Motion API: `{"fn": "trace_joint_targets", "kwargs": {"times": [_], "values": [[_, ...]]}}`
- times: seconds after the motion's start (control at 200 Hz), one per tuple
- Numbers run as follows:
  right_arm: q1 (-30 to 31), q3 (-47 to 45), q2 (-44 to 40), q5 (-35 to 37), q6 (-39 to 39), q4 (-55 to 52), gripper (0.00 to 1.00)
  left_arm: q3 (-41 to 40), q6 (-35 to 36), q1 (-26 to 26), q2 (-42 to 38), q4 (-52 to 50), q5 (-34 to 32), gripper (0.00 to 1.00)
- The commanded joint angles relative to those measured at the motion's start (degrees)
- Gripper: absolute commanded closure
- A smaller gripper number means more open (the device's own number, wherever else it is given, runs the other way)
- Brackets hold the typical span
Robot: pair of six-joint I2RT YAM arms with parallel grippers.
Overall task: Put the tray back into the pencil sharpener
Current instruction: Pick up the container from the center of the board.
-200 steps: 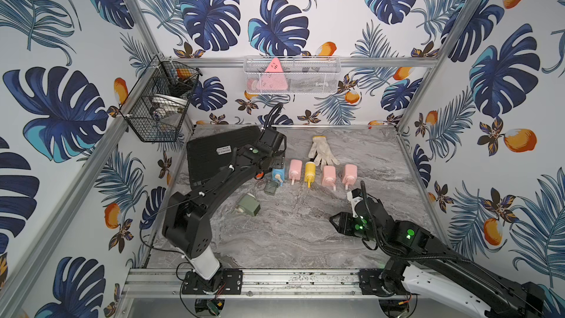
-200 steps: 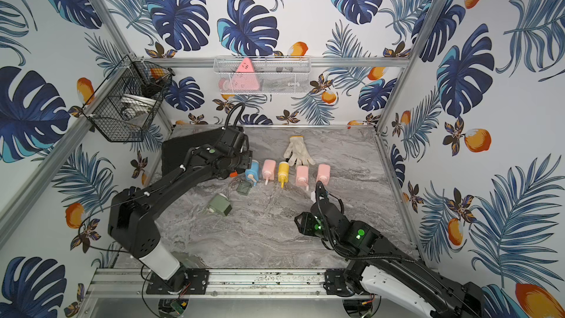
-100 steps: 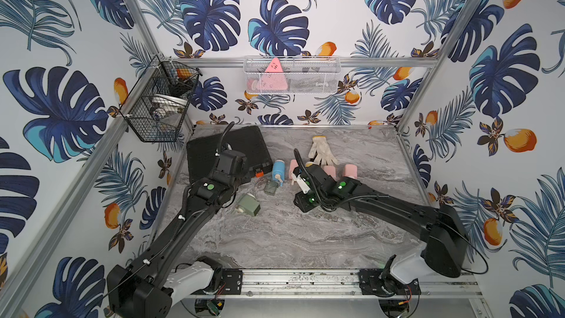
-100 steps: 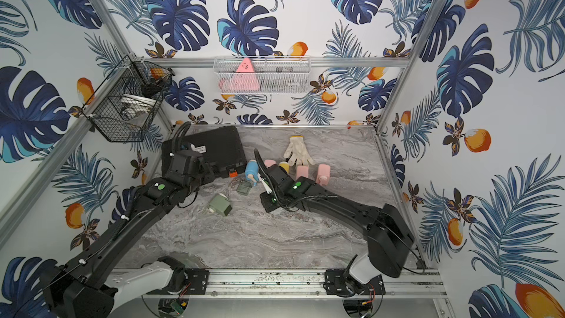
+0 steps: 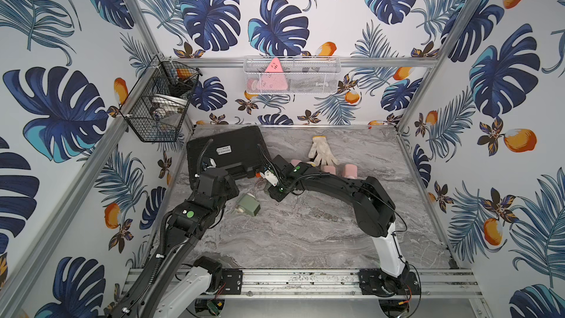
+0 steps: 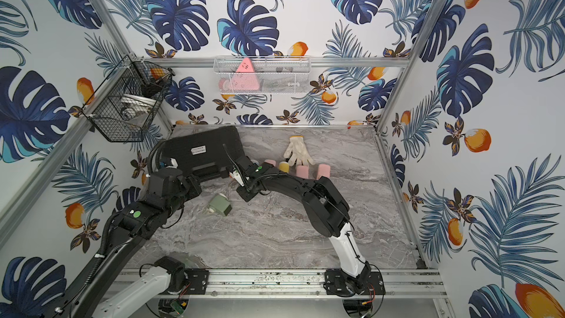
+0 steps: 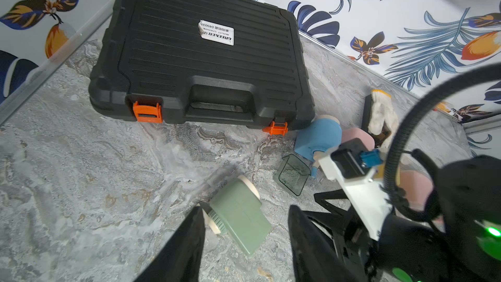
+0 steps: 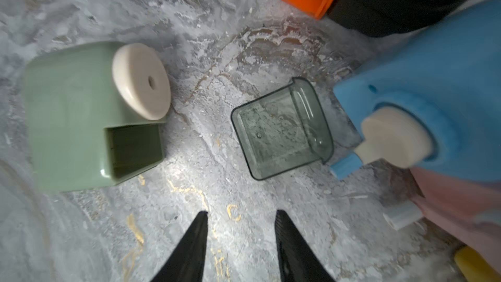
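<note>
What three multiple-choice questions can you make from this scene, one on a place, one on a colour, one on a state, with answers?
1. The clear tray lies: A, on the table between the green pencil sharpener and the blue pencil sharpener; B, in a drawer; C, on a chair.
2. The black case has latches coloured: A, green; B, orange; C, white.
3. The green pencil sharpener's slot is: A, filled; B, taped; C, empty.
Answers: A, it sits between them; B, both show orange; C, it is hollow.

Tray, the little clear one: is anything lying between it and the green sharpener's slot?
Nothing visible. Only bare tabletop separates the tray from the pencil sharpener's open slot. The blue toy sits on the tray's far side, not between.
</note>
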Motion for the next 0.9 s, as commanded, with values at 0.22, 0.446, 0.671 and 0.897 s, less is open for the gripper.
{"fn": "trace_joint_targets", "kwargs": {"times": [0.22,0.446,0.671,0.897], "values": [[0.0,7.5,6.9,3.2,-4.3,-3.7,0.54,0.8,0.7,0.1,-0.7,-1.7,-0.6,0.46],[0.1,8.9,6.7,2.4,-4.5,-5.4,0.54,1.6,0.9,0.1,-0.8,-1.9,-1.1,0.46],[0.7,8.6,1.9,2.0,-4.5,-6.3,0.54,0.8,0.1,0.1,-1.0,-1.6,-1.4,0.46],[0.7,12.9,6.4,1.9,-5.9,-6.6,0.53,0.1,-1.6,0.1,-2.1,-2.1,-2.9,0.47]]}}
